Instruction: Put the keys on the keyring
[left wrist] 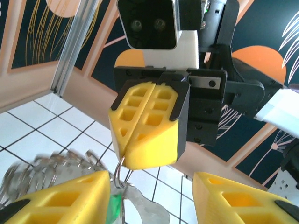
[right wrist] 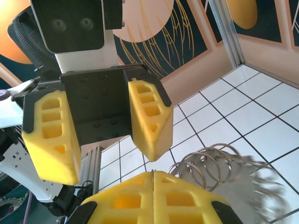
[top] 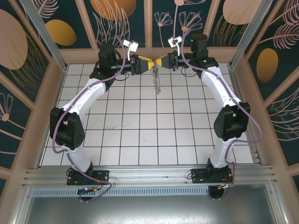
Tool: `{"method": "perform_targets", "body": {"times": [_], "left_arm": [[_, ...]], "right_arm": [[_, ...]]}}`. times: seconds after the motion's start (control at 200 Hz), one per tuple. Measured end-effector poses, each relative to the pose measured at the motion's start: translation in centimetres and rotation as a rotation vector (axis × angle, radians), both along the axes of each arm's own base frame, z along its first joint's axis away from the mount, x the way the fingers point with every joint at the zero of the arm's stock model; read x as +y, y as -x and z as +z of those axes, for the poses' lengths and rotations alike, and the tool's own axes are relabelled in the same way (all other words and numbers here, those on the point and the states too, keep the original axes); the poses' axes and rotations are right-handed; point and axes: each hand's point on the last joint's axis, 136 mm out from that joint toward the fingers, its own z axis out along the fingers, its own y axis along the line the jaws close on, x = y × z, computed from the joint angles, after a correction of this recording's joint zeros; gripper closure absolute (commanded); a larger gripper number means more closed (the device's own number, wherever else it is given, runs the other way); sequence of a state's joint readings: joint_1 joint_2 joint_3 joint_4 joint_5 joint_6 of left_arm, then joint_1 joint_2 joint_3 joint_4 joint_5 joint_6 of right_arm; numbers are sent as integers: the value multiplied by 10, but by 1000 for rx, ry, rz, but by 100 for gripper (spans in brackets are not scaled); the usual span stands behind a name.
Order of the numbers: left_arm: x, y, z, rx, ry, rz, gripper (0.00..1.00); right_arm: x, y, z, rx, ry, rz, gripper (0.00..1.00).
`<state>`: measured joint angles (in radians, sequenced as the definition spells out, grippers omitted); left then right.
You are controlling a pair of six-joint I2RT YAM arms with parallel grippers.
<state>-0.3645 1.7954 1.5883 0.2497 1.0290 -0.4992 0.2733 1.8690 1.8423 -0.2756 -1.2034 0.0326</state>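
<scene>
Both grippers meet at the back middle of the tiled floor. My right gripper (top: pixel 160 62) (right wrist: pixel 153 174) is shut on a small silvery loop (left wrist: pixel 120 169) of the keyring (top: pixel 157 80), which hangs below it. The ring's other loops (right wrist: pixel 209 165) (left wrist: pixel 44 167) fan out to one side, blurred. The key's green head (left wrist: pixel 113 206) hangs from the pinched loop, right beside the inner face of my left gripper's left finger (left wrist: pixel 65 196). My left gripper (top: pixel 148 64) (left wrist: pixel 149 181) is open, its fingers standing either side of the right gripper's tips, with a wide gap to its right finger (left wrist: pixel 233 198).
The patterned back wall (top: pixel 149 28) stands just behind the grippers, and an aluminium post (left wrist: pixel 74 46) rises at the corner. White tiled floor (top: pixel 140 135) stretches towards the arm bases, with side walls (top: pixel 32 121) to left and right.
</scene>
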Motion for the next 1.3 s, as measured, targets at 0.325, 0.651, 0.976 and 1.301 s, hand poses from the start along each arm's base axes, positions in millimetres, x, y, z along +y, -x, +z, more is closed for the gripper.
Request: {"method": "perform_targets", "body": {"times": [0.325,0.651,0.976,1.301], "left_arm": [[-2,-2,-12,18,-14,-13,52],[-5,-7,-17,41,1,-26,52],[-6,-6,-11,36,27,-40,73],[-5,-6,-18,44,43,-42,86]], "right_arm": [[0,1,-2,6,4,4,100],[6,5,-5,12,5,18,100],[9,7,-5,6,4,26,100],[9,7,-7,16,3,25,100]]}}
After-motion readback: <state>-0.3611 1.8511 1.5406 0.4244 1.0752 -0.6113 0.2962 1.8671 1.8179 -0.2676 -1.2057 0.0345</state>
